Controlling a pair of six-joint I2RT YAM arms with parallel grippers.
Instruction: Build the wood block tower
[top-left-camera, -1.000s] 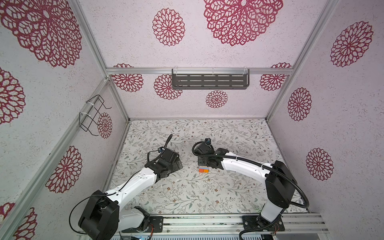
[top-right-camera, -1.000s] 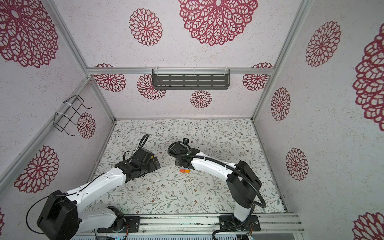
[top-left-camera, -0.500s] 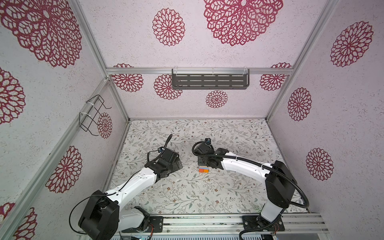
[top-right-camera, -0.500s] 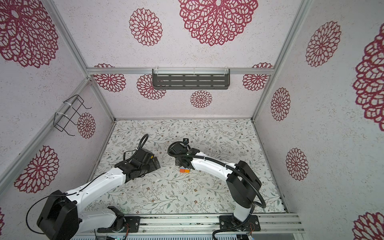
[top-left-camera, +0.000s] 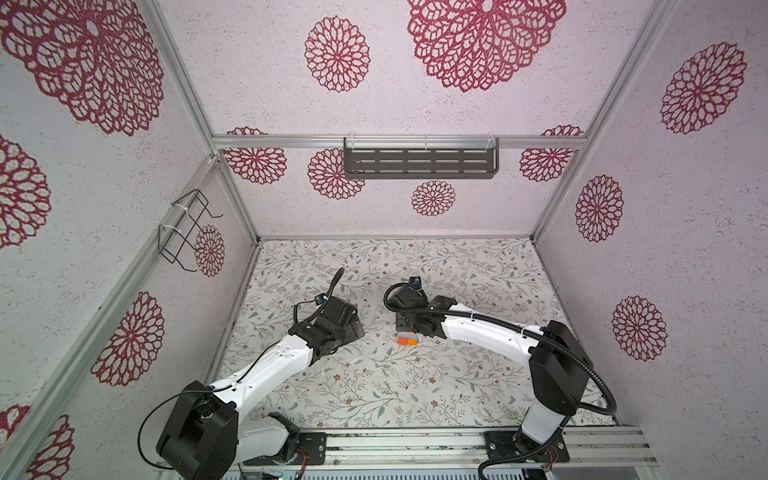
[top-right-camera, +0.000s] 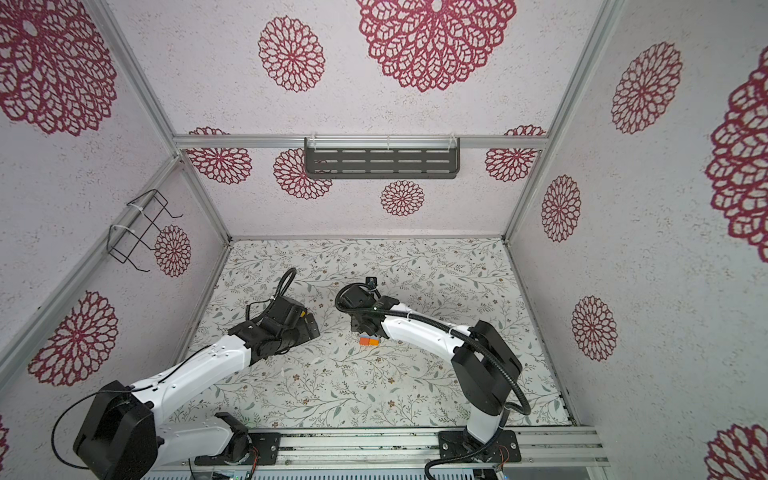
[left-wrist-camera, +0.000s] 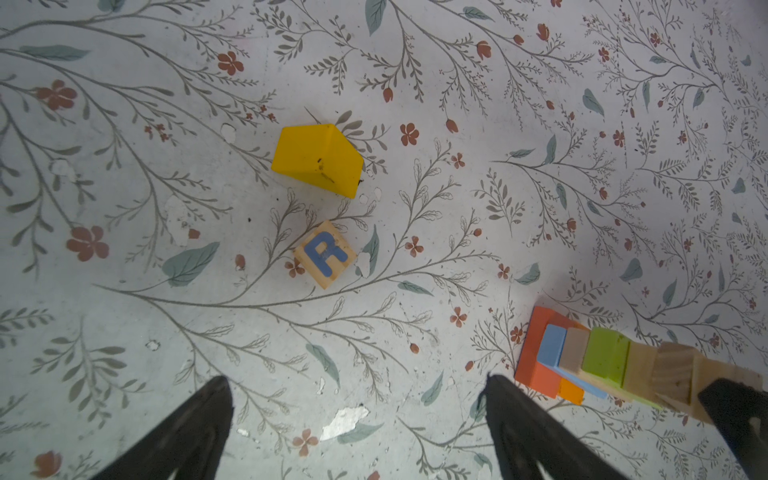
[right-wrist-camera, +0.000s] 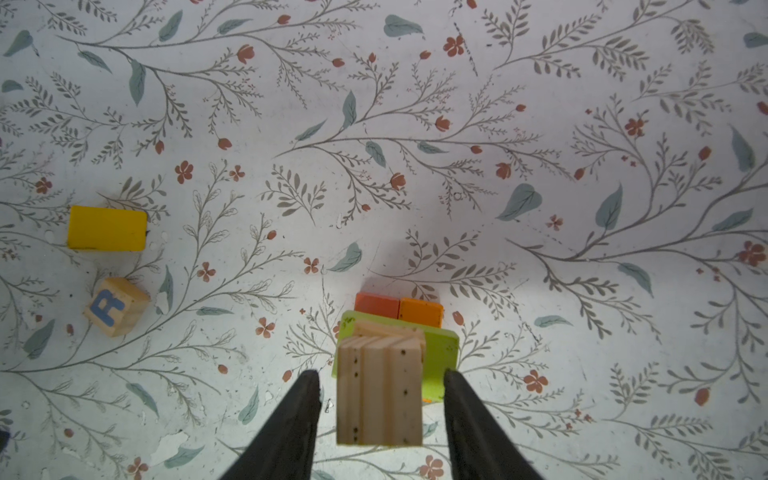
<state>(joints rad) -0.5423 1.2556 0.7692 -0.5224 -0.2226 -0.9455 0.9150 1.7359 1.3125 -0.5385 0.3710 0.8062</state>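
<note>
The tower (right-wrist-camera: 399, 332) stands on the floral table: red-orange (right-wrist-camera: 376, 303) and orange (right-wrist-camera: 422, 311) bricks at the base, a lime-green brick (right-wrist-camera: 440, 353) higher up, and a plain wood cube (right-wrist-camera: 380, 399) on top. My right gripper (right-wrist-camera: 381, 374) is open, straddling that top cube with a gap on each side. In both top views only the tower's base (top-left-camera: 407, 340) (top-right-camera: 370, 341) shows under the right wrist. A yellow roof-shaped piece (left-wrist-camera: 318, 160) and a cube printed with a blue R (left-wrist-camera: 325, 254) lie loose. My left gripper (left-wrist-camera: 356, 379) hangs open and empty above the table near them.
The tower (left-wrist-camera: 598, 357) leans into the left wrist view beside the left gripper's finger. A wire basket (top-left-camera: 187, 232) hangs on the left wall and a grey shelf (top-left-camera: 419, 162) on the back wall. A metal rail (top-left-camera: 415, 444) runs along the front edge.
The right gripper's jaws have parted from the top wood cube. Both arms stay where they were.
</note>
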